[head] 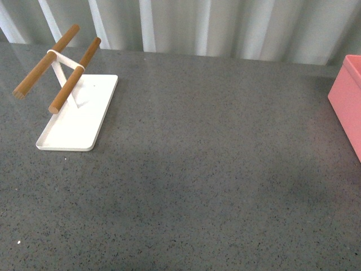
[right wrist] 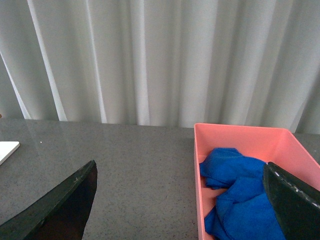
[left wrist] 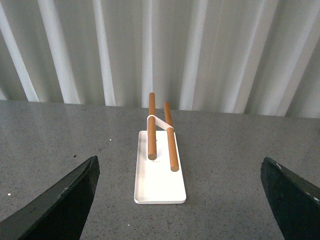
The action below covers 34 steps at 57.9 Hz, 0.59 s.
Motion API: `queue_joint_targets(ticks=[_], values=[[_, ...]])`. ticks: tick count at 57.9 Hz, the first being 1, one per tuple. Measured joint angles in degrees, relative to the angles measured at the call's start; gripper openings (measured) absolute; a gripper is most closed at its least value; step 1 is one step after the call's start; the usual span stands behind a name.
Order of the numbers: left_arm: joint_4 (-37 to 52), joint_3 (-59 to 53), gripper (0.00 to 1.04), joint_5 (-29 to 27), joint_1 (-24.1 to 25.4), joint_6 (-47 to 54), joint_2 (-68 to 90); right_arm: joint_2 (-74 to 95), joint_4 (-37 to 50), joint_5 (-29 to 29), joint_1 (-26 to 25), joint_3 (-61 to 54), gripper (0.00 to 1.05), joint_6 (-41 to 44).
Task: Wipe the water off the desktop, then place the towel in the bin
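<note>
The blue towel (right wrist: 240, 200) lies crumpled inside the salmon-pink bin (right wrist: 240, 134). In the front view only a corner of the bin (head: 348, 99) shows at the right edge, and neither arm is in sight. The speckled dark grey desktop (head: 214, 169) looks dry, with no water that I can make out. My right gripper (right wrist: 182, 212) is open and empty, hovering above the desktop at the bin's near wall, with one fingertip (right wrist: 292, 200) over the towel. My left gripper (left wrist: 180, 200) is open and empty, facing the white tray.
A white tray (head: 84, 121) with two wooden rods (head: 73, 76) on a white stand sits at the desktop's left; in the left wrist view the tray (left wrist: 160, 187) lies straight ahead of the fingers. Pale curtain folds (head: 225, 28) hang behind the desktop's far edge.
</note>
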<state>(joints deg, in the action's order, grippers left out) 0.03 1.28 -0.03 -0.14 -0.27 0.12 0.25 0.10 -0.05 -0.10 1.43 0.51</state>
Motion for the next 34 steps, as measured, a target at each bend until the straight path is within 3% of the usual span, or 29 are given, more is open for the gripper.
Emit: queue_joint_targets(ticks=[34], values=[[0.00,0.00,0.98,0.02,0.00,0.00,0.00,0.00,0.00,0.00,0.00,0.00,0.98,0.00]])
